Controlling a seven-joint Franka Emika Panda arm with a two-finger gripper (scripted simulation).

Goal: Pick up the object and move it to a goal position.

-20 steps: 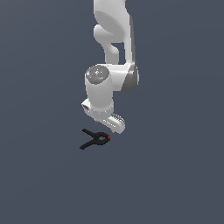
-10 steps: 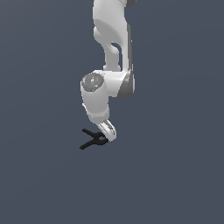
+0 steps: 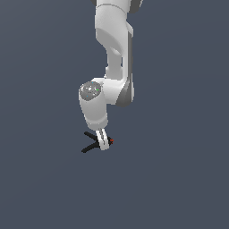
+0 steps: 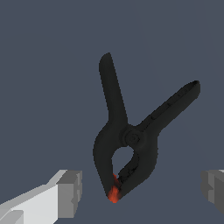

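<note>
The approach-to-grasp step is judged to be in hand: the gripper (image 4: 142, 190) is set low over the spring clamp (image 4: 131, 140), which lies flat on the dark grey floor (image 3: 179, 179) directly below the arm's wrist (image 3: 94, 105). In the wrist view the two fingertips (image 4: 70, 192) are seen wide apart, one on each side of the clamp's nose end, with clear floor between each pad and the black body; nothing is held. The red tip (image 4: 113, 194) lies between the pads, while the two handles (image 4: 111, 87) splay away from the gripper. In the exterior view the clamp (image 3: 91, 143) is partly covered by the gripper's white hand, and only its handles and a speck of red are made out. The next move is judged to call for a shift toward the pivot and handles, a turn and a further descent, and then closure of the jaws across the narrow nose or pivot region, followed by a lift. Contact between fingers and floor cannot be judged from these views. The second finger is cut off at the frame edge in the wrist view. No goal marker is seen in either picture, so the target position cannot be stated.
</note>
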